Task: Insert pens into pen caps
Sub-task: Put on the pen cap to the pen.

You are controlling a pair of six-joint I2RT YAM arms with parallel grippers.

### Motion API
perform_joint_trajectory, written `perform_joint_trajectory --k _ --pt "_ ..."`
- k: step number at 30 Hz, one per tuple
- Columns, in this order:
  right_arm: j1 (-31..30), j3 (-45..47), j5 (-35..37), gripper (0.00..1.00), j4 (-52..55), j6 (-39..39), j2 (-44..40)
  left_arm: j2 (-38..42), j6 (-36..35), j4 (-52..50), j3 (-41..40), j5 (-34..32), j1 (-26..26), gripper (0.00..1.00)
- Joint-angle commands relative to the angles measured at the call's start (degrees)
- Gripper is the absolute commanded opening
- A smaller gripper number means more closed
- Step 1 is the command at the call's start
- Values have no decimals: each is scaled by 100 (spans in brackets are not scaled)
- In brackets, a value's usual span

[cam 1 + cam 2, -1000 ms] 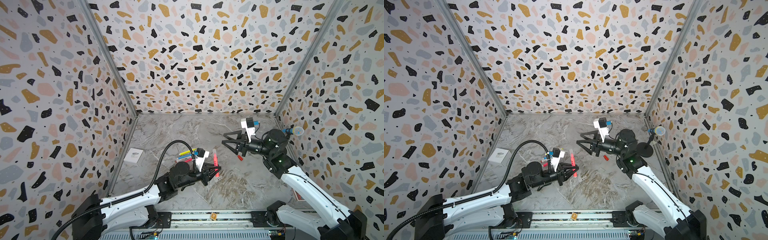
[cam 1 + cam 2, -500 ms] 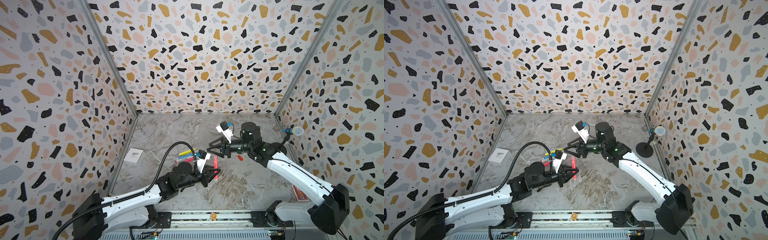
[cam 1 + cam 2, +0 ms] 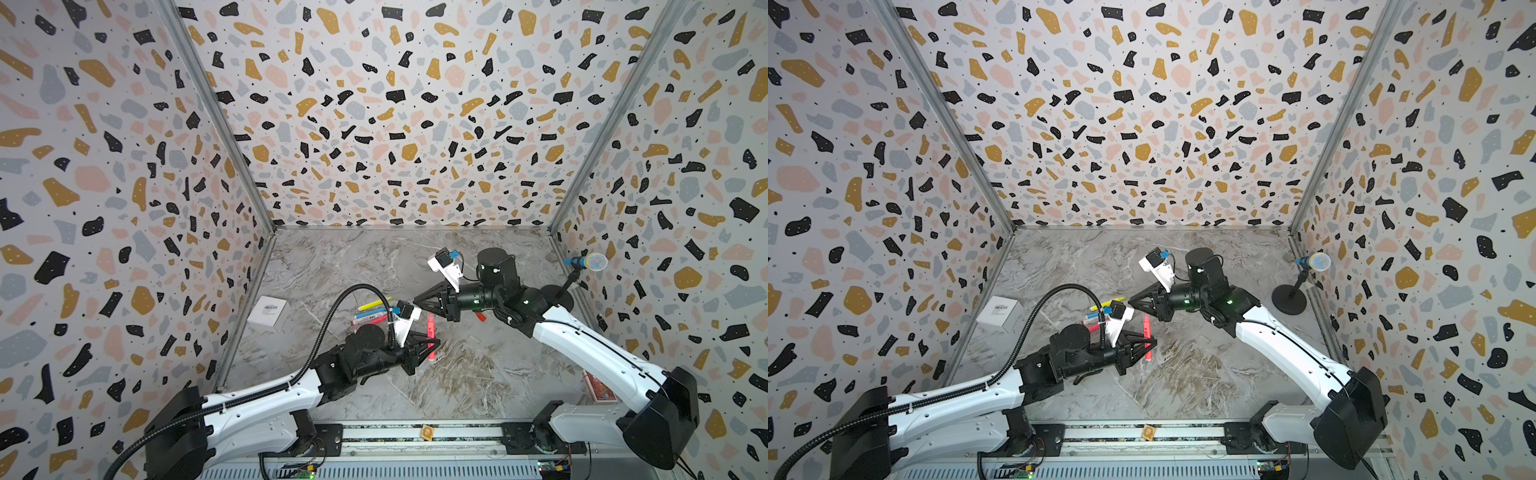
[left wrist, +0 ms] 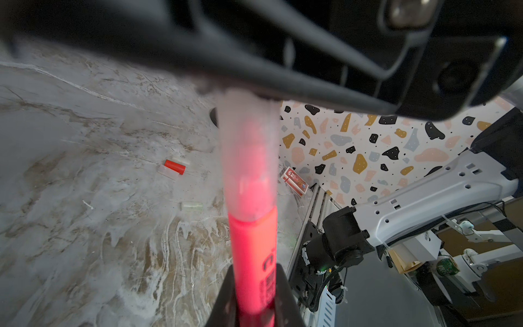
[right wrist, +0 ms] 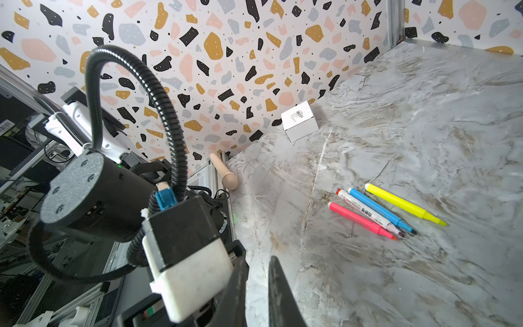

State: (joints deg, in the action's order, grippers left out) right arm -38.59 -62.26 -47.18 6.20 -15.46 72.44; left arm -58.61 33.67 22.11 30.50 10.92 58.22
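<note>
Nearest to us, the left gripper [image 3: 432, 344] is clamped tight on the barrel of a pink highlighter [image 4: 252, 254], holding it roughly upright above the marble tabletop [image 3: 457, 382]. A clear cap [image 4: 247, 147] already sleeves its tip, reaching down to the coloured barrel. Just beyond it, the right gripper [image 3: 417, 301] has its jaws fully closed. In the left wrist view the side of one finger lies across the cap's outer end. We judge that it is pressing the cap home rather than pinching it, since we see nothing between its fingers [image 5: 278, 283]. Off to the right on the table lie loose caps: a greenish clear cap [image 4: 192, 206] and, further on, a red cap [image 4: 175, 167] with a clear one against it. Farther back, a pink pen [image 5: 362, 220], a white marker [image 5: 368, 213], a blue highlighter [image 5: 379, 209] and a yellow highlighter [image 5: 404, 205] lie side by side, all with bare tips. So we reckon the first pen is nearly capped, if not fully seated, and the other four are left to do.
</note>
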Motion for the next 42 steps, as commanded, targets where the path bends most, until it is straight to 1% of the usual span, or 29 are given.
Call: perform_joint_trajectory --k 1,7,11,13,16,20,24,29,32,35,37,40,41,42 --pt "-35 267 -40 0 -37 7 -246 259 8 491 206 -271 -3 0" --pt "-170 970 121 0 -362 -165 -436 487 37 743 190 -591 -3 0" --pt "-491 1506 476 0 -563 -343 -657 698 -128 802 241 -984 -12 0" --pt "-624 1722 544 0 -584 -406 -728 760 -205 829 284 -1091 -44 0" --pt "-912 1998 900 0 -698 -613 -859 700 -259 872 403 -1098 -98 0" --pt "-1418 2138 1458 0 -561 -748 -880 695 -274 1057 448 -1245 -126 0" --pt "-1816 2480 1733 0 -735 -974 -864 786 -177 1196 472 -1198 -381 0" --pt "-1997 2837 1879 0 -856 -1109 -862 1014 -38 1310 401 -1043 -807 0" --pt "-2111 2931 1860 0 -962 -1123 -820 1089 111 1515 335 -798 -1067 0" --pt "-2133 2851 1818 0 -949 -1074 -750 1031 78 1499 369 -659 -1158 0" --pt "-2046 2690 1764 0 -960 -1029 -806 885 -90 1207 499 -469 -1172 0" --pt "-1532 2219 1372 0 -1010 -991 -951 579 -259 910 363 -278 -1151 0" --pt "-1327 1955 1326 5 -887 -921 -1000 518 -229 937 235 -240 -1142 0" --pt "-1128 1636 1353 19 -688 -787 -1051 508 -186 1012 66 -215 -1113 0"
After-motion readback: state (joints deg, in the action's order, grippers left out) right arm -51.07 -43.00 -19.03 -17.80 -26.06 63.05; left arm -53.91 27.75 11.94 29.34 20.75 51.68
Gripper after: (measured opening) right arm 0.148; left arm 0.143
